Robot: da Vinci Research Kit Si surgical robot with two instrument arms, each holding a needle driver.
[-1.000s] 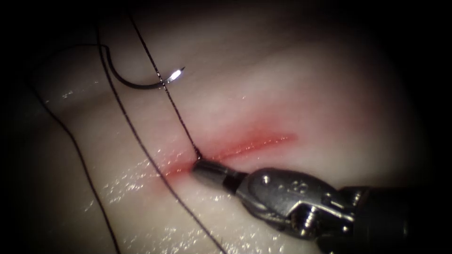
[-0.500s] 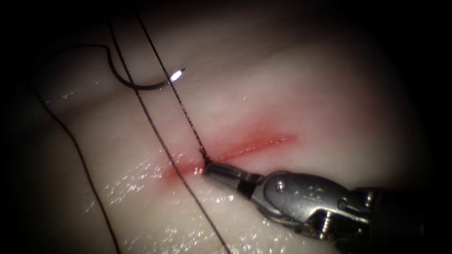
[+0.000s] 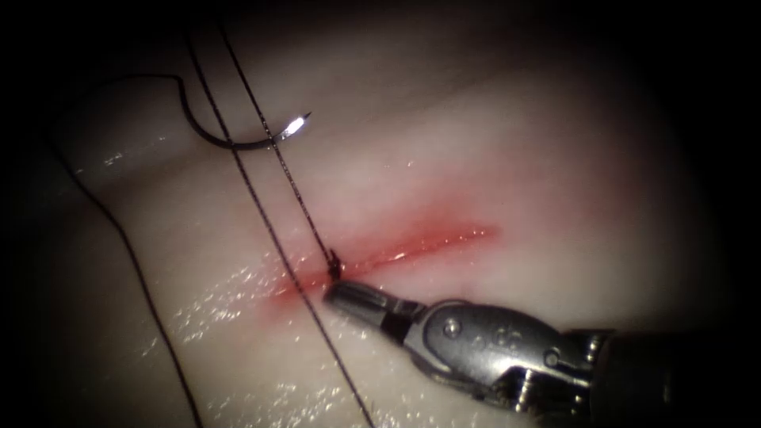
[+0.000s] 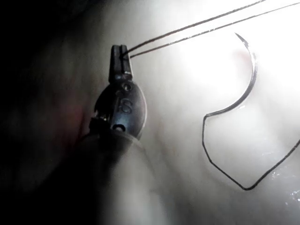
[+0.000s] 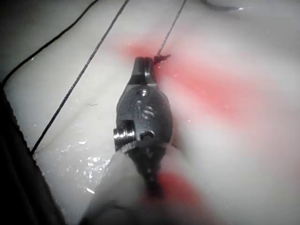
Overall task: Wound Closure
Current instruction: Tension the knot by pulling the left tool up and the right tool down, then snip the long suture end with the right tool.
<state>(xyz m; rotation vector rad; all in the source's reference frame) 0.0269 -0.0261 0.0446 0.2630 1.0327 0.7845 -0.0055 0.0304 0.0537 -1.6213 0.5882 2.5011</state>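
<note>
While needle (image 3: pixel 238 146) loose on tissue (image 3: pixel 515 158), left fingers (image 4: pixel 116 58) clenched on thread (image 3: pixel 265 214), right fingers (image 3: pixel 357 297) clenched on thread tail.

Right end effector (image 3: pixel 342 291) closed, low and level, left end effector (image 4: pixel 119 58) closed, upright

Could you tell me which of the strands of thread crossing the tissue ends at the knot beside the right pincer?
The strand passing the needle's tip ends at the knot by the right pincer. The other two strands run on past the cut.

A bright pool of light fades outward into black shadow at every edge.
</note>
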